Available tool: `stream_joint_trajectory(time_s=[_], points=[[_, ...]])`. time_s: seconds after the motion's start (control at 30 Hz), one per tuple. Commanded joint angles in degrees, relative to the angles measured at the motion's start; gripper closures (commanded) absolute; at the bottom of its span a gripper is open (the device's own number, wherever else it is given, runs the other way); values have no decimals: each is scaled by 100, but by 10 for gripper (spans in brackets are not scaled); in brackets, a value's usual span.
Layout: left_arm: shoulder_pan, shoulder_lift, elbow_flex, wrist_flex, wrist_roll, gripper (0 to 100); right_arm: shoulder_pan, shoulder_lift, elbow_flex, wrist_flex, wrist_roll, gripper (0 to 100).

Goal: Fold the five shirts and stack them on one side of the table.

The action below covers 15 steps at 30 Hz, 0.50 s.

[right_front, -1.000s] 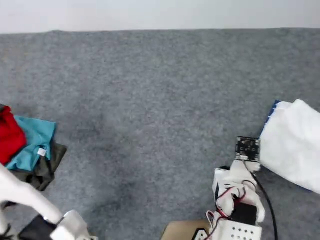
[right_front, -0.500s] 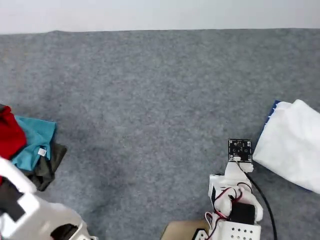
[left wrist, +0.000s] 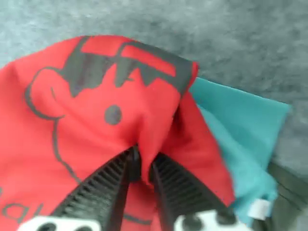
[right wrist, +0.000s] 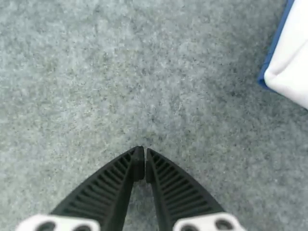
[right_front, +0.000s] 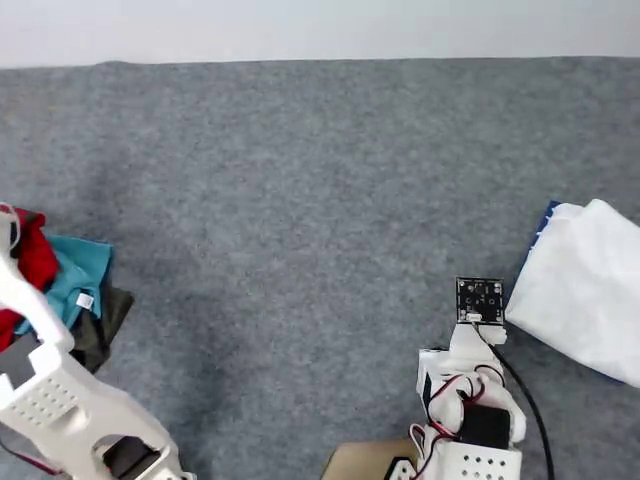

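Over on the left edge of the grey felt-covered counter (right_front: 300, 180), the left end effector (left wrist: 142, 161) has its black ribbed jaws pinched tight on a raised fold of the red shirt with a black cartoon print (left wrist: 96, 110). The cloth bunches up between the two tips. That red shirt (right_front: 35, 255) sits on top of the pile at the far left, part of it hidden behind the white left arm (right_front: 50, 400), which comes up from the near-left corner. Under it lies a teal shirt (left wrist: 240, 125), spreading out to the right with a small white tag showing at its near edge. Below both is a dark olive shirt (right_front: 105, 325), poking out on the near-right side of the pile.

Across on the right, the right end effector (right wrist: 143, 156) has its jaws closed together with nothing between them, just above bare felt. Its white arm (right_front: 465, 400) stands at the near edge, right of centre. Just to the right of it, not touching, rests a folded white shirt (right_front: 590, 290) at the right edge of the counter, with a strip of blue fabric (right_front: 548, 215) peeking out along its left side.
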Motion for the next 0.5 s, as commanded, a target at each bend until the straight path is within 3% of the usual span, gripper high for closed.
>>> stream_joint_trajectory(time_s=[0.0, 0.23, 0.47], points=[[246, -448, -620, 800, 79, 996, -66, -48, 88, 40, -26, 988], [782, -1055, -1525, 2040, 862, 996, -75, -57, 88, 40, -26, 988], [1793, -1354, -2281, 2576, 1530, 995, -75, -57, 88, 40, -26, 988]])
